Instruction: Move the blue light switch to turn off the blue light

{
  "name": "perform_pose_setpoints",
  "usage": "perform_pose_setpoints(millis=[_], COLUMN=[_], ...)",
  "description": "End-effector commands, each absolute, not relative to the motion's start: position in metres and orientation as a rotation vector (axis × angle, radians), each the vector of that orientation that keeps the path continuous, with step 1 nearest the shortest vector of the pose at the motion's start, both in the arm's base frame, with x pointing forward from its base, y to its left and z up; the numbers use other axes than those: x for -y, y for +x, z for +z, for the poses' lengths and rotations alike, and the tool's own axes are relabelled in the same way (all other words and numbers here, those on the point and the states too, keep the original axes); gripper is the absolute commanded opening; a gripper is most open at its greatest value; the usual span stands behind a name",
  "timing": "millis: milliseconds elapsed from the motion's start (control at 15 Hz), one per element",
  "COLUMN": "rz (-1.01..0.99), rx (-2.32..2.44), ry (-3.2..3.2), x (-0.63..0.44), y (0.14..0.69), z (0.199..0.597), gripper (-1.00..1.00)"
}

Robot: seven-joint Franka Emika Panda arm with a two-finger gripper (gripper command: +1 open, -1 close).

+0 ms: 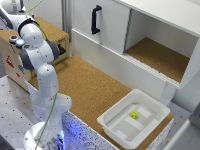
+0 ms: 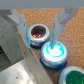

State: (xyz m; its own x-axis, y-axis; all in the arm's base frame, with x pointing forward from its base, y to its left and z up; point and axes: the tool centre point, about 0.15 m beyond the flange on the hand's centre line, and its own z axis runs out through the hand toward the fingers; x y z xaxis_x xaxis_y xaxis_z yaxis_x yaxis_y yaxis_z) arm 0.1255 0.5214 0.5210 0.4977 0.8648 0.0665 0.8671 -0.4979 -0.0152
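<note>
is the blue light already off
No, in the wrist view the blue light glows bright cyan under the right finger's tip, while the red cap beside it looks dark.

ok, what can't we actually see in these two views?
- Blue light switch: the lit button itself, visible in wrist view.
- Pincer: exterior view, hidden behind the arm; wrist view shows only finger tips.
- Blue light: glowing in wrist view; tiny in exterior.
- Yellow item in white tray: small but visible in exterior view.

A white tray [image 1: 116,125] holding a small yellow cube [image 1: 134,114] sits below the open white cabinet [image 1: 150,30].
</note>
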Motion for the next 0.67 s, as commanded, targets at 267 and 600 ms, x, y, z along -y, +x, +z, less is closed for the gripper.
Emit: perform_pose_setpoints(millis=[267, 600], rz=[-0.103, -0.046], rx=[1.492, 1.443], ry=[-2.670, -2.684], x=[-0.536, -0.523], y=[0.160, 0.156], z=[0.482, 0.463], gripper=[-1.00, -1.00])
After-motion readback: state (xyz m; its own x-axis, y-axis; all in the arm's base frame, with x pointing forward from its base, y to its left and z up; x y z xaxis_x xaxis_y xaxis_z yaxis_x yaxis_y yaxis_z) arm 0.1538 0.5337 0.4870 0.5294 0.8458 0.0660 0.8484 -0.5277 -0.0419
